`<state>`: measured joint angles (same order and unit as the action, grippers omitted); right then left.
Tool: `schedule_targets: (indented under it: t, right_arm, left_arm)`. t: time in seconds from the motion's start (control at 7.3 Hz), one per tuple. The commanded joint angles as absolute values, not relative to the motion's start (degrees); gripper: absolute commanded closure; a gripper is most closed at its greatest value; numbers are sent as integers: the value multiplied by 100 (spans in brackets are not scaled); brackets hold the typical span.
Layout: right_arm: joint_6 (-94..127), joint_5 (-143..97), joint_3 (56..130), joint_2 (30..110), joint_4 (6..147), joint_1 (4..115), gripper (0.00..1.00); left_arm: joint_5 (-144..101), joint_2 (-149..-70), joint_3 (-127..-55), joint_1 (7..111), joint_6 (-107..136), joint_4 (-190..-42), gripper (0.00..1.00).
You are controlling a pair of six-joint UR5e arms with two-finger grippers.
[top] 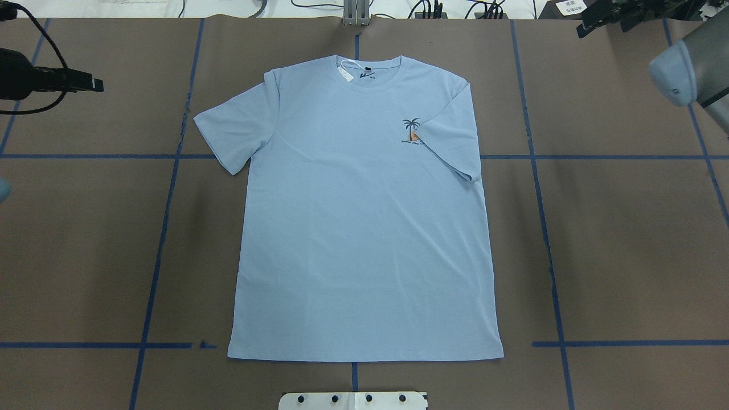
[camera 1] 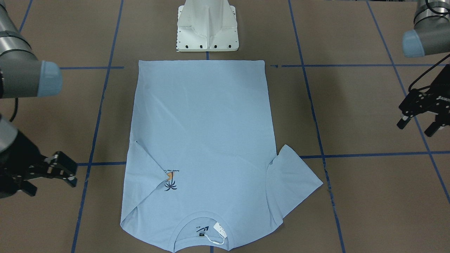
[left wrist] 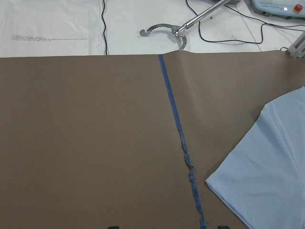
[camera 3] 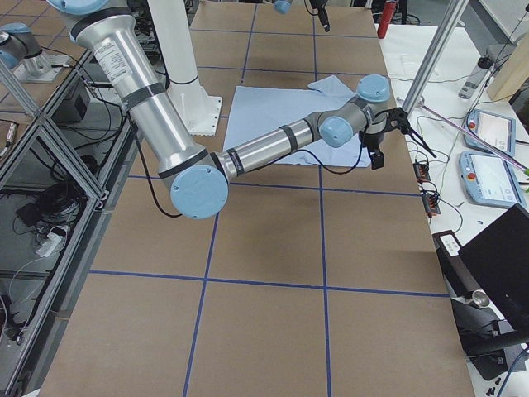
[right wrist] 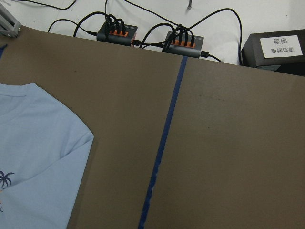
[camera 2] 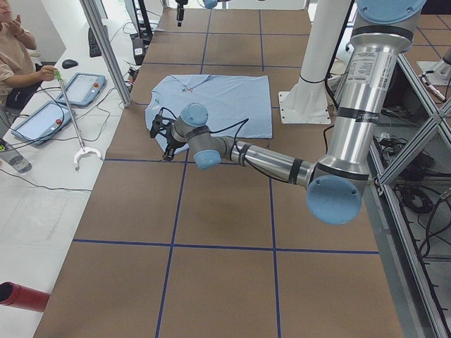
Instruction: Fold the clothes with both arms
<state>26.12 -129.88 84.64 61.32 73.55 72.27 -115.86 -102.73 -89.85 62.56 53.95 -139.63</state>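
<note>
The light blue T-shirt lies flat and front-up in the middle of the brown table. Its hem sits just in front of the white pedestal base and its collar points away from the robot. The sleeve on the robot's left side is spread out on the table. The sleeve on the robot's right side is folded in over the chest, and its edge overlaps part of the palm print. A dark neck label and a white hang tag sit inside the collar.

The left end effector hangs above bare table off the spread sleeve's side, well apart from the cloth. Its fingers are spread and hold nothing. The right end effector hovers off the opposite side, level with the folded sleeve and clear of the shirt. Its fingers also look parted and empty. Blue tape lines cross the table in a grid, and some run under the shirt.
</note>
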Motion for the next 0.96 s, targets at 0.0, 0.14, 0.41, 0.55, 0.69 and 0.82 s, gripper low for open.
schedule_targets:
  t: [0.0, 0.14, 0.41, 0.55, 0.69, 0.82]
  right_arm:
    - [2408, -13061, 8473, 6258, 7322, 7356, 0]
    - [2408, -13043, 8473, 6275, 7313, 7356, 0]
    - [2400, -13034, 8455, 6319, 7304, 7356, 0]
    - [2399, -13025, 8455, 6319, 7304, 7348, 0]
    - [2399, -13017, 8455, 6328, 7304, 7348, 0]
    - [2399, -13017, 8455, 6337, 7304, 7348, 0]
  left_arm:
    - [-10912, -11001, -7802, 5594, 6035, -14604, 39]
    - [-10533, -11274, -7413, 5338, 6377, -14799, 39]
    - [-9978, -11505, -7129, 4862, 6609, -14836, 42]
    - [-9967, -11540, -7032, 4852, 6601, -14827, 43]
    - [-9958, -11705, -6805, 4843, 6574, -14818, 43]
    - [-9958, -11838, -6603, 4834, 6557, -14818, 43]
